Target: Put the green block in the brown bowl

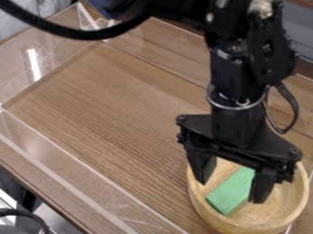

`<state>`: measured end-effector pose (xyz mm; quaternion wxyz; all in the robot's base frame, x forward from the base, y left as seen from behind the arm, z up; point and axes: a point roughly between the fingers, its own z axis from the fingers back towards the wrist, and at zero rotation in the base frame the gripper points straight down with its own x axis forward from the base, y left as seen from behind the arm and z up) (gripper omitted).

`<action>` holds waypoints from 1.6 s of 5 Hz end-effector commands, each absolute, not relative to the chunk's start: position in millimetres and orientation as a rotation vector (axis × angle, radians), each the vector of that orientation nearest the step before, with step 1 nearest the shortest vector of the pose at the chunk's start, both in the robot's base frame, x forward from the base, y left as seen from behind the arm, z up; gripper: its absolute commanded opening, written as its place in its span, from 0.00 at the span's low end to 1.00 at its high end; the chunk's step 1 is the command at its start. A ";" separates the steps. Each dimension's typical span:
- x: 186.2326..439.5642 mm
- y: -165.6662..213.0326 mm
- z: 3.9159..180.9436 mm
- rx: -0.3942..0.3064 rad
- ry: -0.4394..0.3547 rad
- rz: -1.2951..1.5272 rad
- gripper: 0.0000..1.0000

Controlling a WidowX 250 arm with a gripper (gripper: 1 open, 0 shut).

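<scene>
1. One arm over the table (107, 108); the gripper (235, 180) points straight down above the brown bowl (246, 217), which sits toward 5 o'clock in the view.
2. Jaws stand wide apart, one finger (201, 167) at 9 o'clock of the green block (230, 197), the other at 3 o'clock. Neither appears to clamp it.
3. Green block lies inside the bowl, tilted, long axis running roughly 1 to 7 o'clock, lower end near the bowl wall.
4. Judgement: placement looks made; step in hand is the release and withdrawal.
5. To do it well: keep the jaws fully spread, lift straight toward 12 o'clock, no sideways drift.
6. Risk: a fingertip catching the block's raised end or the thick rim (192, 193) and dragging it out.
</scene>
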<state>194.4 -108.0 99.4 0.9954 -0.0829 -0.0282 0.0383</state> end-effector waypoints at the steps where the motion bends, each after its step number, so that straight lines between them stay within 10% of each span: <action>1: 205.4 -100.0 109.1 -0.184 -0.093 0.099 1.00; 4: 233.8 -70.5 123.2 -0.190 -0.126 0.156 1.00; 8: 234.8 -80.3 78.8 -0.195 -0.135 0.162 1.00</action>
